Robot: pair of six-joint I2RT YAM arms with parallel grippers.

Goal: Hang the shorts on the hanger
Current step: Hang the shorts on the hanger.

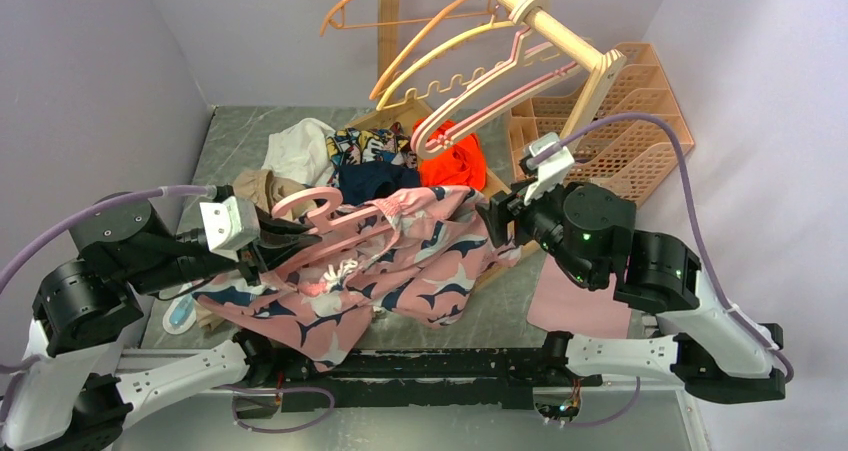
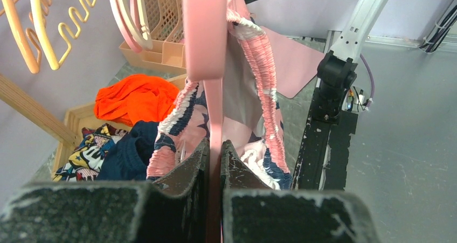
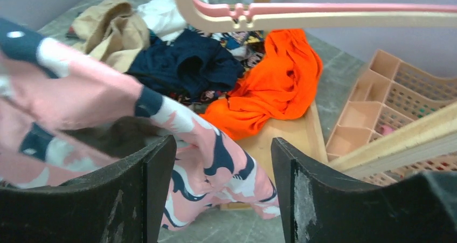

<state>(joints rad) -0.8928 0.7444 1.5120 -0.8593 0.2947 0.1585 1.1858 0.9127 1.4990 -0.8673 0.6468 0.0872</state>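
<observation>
Top external view: at left, the left gripper (image 1: 268,239) clamps its fingers on the hanger (image 1: 335,211) near the hook. At centre, the shorts (image 1: 420,256) drape over the hanger's arm, legs hanging above the table (image 1: 500,311). At right, the right gripper (image 1: 497,221) stands with fingers apart beside the waistband, pinching nothing. The hanging appears partly done, with the right side left to seat.
</observation>
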